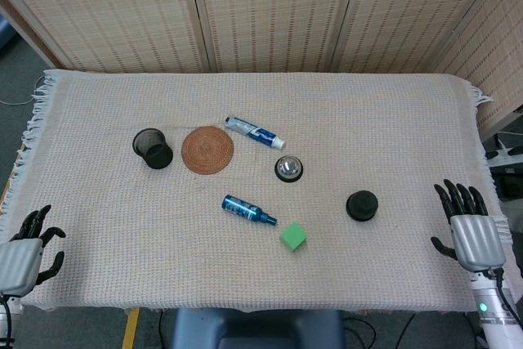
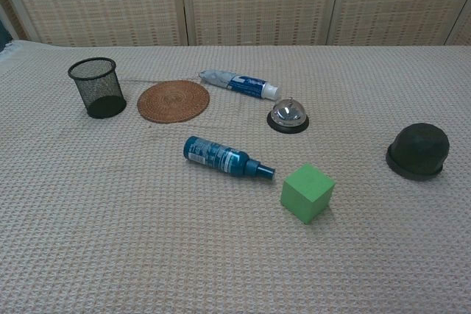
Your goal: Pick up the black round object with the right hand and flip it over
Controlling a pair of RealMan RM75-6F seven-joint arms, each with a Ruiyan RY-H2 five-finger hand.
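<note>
Black round domed object (image 1: 362, 205) sits dome-up, ahead-left of right hand (image 1: 467, 228)'s spread, empty fingers; left hand (image 1: 24, 252) far, fingers apart.

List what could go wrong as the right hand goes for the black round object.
1. The black round object is a smooth dome resting rim-down, so fingers may slide off it instead of gripping.
2. The right hand rests open at the table's edge, apart from the object; a sweeping reach could push it toward the green cube.
3. The woven tablecloth could snag fingertips.
</note>
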